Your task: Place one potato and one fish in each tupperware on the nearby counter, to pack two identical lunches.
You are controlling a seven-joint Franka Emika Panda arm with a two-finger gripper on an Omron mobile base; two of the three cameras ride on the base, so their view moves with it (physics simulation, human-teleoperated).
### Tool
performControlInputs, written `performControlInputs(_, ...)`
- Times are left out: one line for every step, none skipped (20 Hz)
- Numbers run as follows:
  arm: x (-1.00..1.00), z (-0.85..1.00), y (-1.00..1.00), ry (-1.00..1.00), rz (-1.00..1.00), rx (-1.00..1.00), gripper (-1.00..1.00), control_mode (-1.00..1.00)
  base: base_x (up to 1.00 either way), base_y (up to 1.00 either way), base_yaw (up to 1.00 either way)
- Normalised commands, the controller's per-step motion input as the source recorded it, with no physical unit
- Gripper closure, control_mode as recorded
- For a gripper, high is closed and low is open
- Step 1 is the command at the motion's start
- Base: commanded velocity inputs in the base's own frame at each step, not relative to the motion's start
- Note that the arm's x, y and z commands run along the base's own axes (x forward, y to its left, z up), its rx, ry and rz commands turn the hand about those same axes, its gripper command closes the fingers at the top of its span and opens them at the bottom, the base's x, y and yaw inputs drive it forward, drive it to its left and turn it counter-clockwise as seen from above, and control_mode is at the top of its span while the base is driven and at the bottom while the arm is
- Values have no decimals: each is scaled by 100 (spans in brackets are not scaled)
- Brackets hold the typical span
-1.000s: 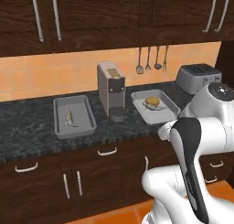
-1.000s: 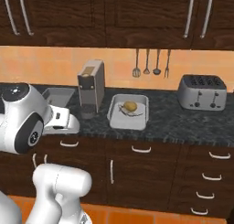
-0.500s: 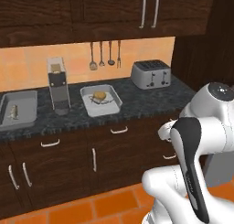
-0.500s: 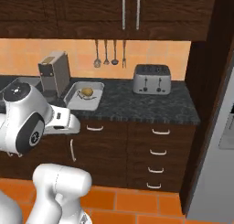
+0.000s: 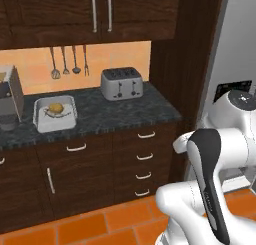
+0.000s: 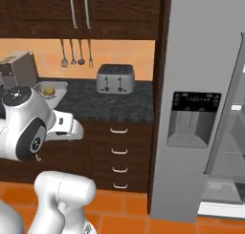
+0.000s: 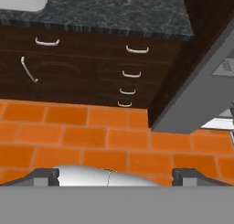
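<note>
One tupperware [image 5: 55, 120], one potato [image 5: 55, 108], perhaps one fish [image 5: 55, 115], one toaster [image 5: 121, 83], four hanging utensils [image 5: 68, 61].

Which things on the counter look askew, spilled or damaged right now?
Nothing stands out. The tupperware sits flat on the counter with a potato inside, the toaster stands upright, and the utensils hang straight on the wall. No spill shows.

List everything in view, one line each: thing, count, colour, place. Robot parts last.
tupperware: one, light grey, on the counter left of the toaster.
potato: one, yellow-brown, inside the tray.
toaster: one, silver, back of the counter.
utensils: four, dark, hanging on the orange wall.
coffee machine: one, grey, at the left edge.
counter: one, dark speckled, above brown drawers.
fridge: one, grey, right of the cabinets.
gripper: one, dark tips apart, open, over the orange floor.
</note>
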Motion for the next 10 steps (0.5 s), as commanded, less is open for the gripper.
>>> performControlInputs(0, 0, 0, 0, 0, 0, -100, 100, 0, -100, 0)
performControlInputs(0, 0, 0, 0, 0, 0, -100, 100, 0, -100, 0)
performControlInputs(0, 0, 0, 0, 0, 0, -100, 100, 0, -100, 0)
performControlInputs(0, 0, 0, 0, 0, 0, -100, 100, 0, -100, 0)
performControlInputs(0, 0, 0, 0, 0, 0, -100, 100, 0, -100, 0)
performControlInputs(0, 0, 0, 0, 0, 0, -100, 100, 0, -100, 0)
performControlInputs(0, 0, 0, 0, 0, 0, -100, 100, 0, -100, 0)
performControlInputs(0, 0, 0, 0, 0, 0, -100, 100, 0, -100, 0)
performControlInputs(0, 0, 0, 0, 0, 0, -100, 100, 0, -100, 0)
performControlInputs(0, 0, 0, 0, 0, 0, -100, 100, 0, -100, 0)
